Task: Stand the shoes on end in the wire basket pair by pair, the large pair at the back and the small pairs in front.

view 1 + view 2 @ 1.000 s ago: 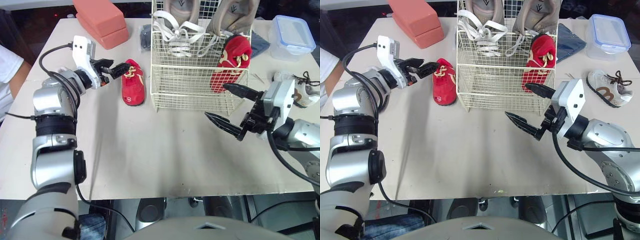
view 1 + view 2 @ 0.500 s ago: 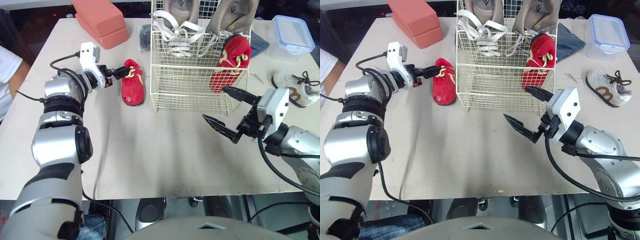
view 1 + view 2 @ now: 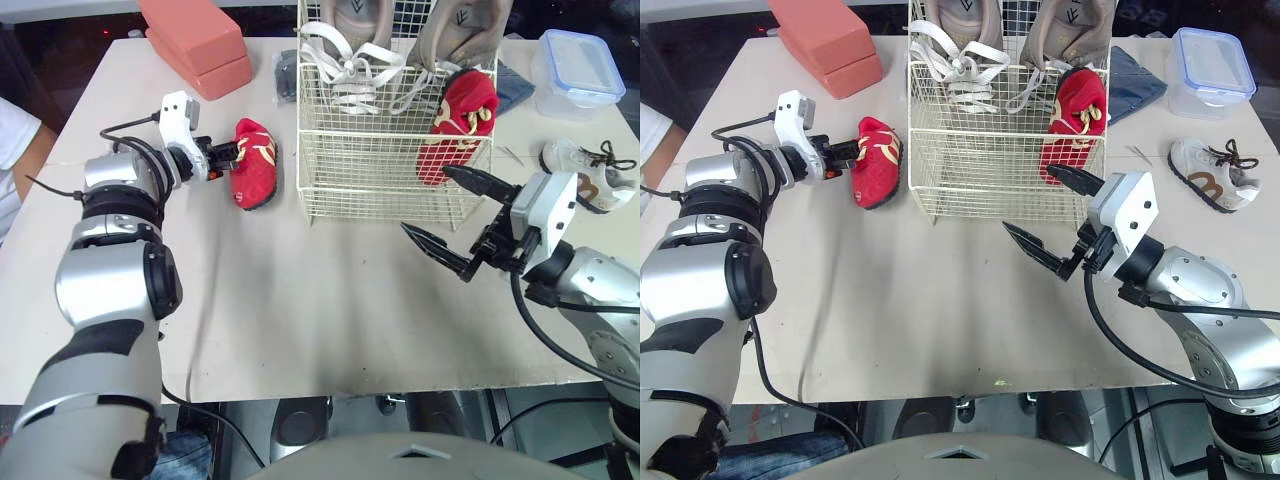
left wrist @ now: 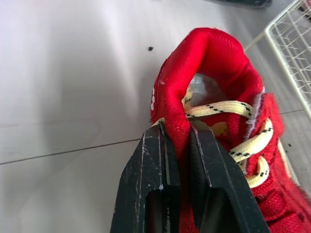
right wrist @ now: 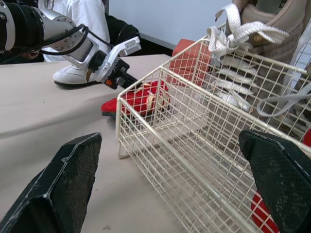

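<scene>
The white wire basket [image 3: 380, 175] stands at the table's back middle. Two large grey shoes [image 3: 352, 35] stand on end at its back, and one small red shoe [image 3: 460, 115] stands in its front right corner. The other red shoe [image 3: 254, 165] lies just left of the basket, tipped onto its side. My left gripper [image 4: 176, 131] is shut on that shoe's heel collar, one finger inside and one outside. In front of the basket's right corner, my right gripper [image 3: 428, 200] hovers open and holds nothing. A small white-and-brown shoe [image 3: 585, 170] lies at the right edge.
A pink box [image 3: 195, 40] sits at the back left, a lidded plastic container [image 3: 578, 70] at the back right, and a dark cloth [image 3: 515, 88] next to the basket. A person's white sleeve [image 3: 15, 150] shows at the left table edge.
My left gripper has reached the red shoe and shut on its heel collar; the shoe has tipped and shifted a little to the left. The right gripper has barely moved.
</scene>
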You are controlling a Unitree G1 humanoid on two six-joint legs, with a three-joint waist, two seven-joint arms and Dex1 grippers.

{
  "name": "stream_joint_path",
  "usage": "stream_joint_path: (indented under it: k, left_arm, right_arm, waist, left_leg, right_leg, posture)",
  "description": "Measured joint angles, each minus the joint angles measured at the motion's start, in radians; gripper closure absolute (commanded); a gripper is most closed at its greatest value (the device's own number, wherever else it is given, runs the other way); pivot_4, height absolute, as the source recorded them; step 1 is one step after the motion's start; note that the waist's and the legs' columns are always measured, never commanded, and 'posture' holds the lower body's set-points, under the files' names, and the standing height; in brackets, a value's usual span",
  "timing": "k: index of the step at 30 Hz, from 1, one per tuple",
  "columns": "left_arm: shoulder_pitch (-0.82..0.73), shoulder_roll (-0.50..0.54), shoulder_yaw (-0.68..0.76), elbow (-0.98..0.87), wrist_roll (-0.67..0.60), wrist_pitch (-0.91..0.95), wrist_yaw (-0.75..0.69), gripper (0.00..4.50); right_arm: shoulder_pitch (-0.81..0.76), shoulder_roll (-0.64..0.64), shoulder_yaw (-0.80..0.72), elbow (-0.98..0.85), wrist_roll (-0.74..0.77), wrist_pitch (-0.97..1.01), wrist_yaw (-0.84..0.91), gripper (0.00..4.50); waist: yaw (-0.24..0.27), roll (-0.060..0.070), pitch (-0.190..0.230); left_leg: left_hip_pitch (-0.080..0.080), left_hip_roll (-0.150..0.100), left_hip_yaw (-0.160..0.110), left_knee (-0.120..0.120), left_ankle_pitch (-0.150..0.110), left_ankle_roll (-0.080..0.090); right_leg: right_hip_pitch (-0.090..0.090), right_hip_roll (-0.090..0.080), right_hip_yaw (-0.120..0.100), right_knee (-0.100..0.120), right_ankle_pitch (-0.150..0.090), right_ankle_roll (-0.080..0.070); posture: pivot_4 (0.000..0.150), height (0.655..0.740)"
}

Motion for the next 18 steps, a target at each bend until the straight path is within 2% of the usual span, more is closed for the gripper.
stream_joint_path:
  k: [5, 8, 12, 16, 18]
  left_arm:
    - [-0.006, 0.017, 0.004, 0.007, 0.013, 0.023, -0.028, 4.49]
    - [-0.006, 0.017, 0.056, 0.010, -0.013, 0.024, -0.012, 4.49]
    - [-0.003, 0.016, 0.122, -0.019, -0.047, -0.056, 0.039, 4.49]
    - [0.033, 0.012, 0.166, -0.158, -0.076, -0.149, 0.066, 4.49]
    - [0.099, -0.008, 0.209, -0.318, -0.117, -0.203, 0.081, 4.49]
  right_arm:
    - [-0.004, 0.008, 0.002, 0.002, -0.006, -0.007, 0.005, 0.00]
    - [-0.009, 0.018, 0.002, 0.004, -0.006, -0.009, 0.008, 0.00]
    - [-0.016, 0.029, 0.001, 0.006, -0.003, -0.012, 0.011, 0.00]
    - [-0.029, 0.045, -0.007, 0.015, 0.008, -0.021, 0.016, 0.00]
    - [-0.032, 0.051, -0.012, 0.030, 0.015, -0.033, 0.020, 0.00]
  waist:
    - [-0.008, 0.000, 0.000]
    - [-0.013, -0.001, 0.000]
    - [-0.012, -0.003, 0.001]
    - [-0.011, -0.004, 0.001]
    - [-0.011, -0.004, 0.001]
  left_leg:
    - [0.000, 0.000, 0.000, 0.000, 0.000, 0.000]
    - [0.000, 0.000, -0.001, 0.000, 0.000, 0.000]
    - [0.000, 0.000, -0.001, 0.000, 0.000, 0.000]
    - [0.000, 0.001, -0.001, 0.000, 0.000, 0.000]
    - [-0.001, 0.002, -0.001, 0.000, 0.000, 0.000]
  right_leg:
    - [0.000, 0.000, 0.001, 0.000, 0.000, -0.001]
    - [0.000, 0.000, 0.000, 0.001, 0.001, -0.001]
    - [0.000, -0.001, 0.000, 0.001, 0.001, -0.001]
    - [0.000, -0.001, 0.000, 0.000, 0.001, -0.001]
    - [0.000, -0.002, 0.001, 0.001, 0.001, -0.001]
  posture:
    - [0.150, 0.6860]
    - [0.150, 0.6860]
    - [0.150, 0.6860]
    - [0.150, 0.6860]
    - [0.150, 0.6860]
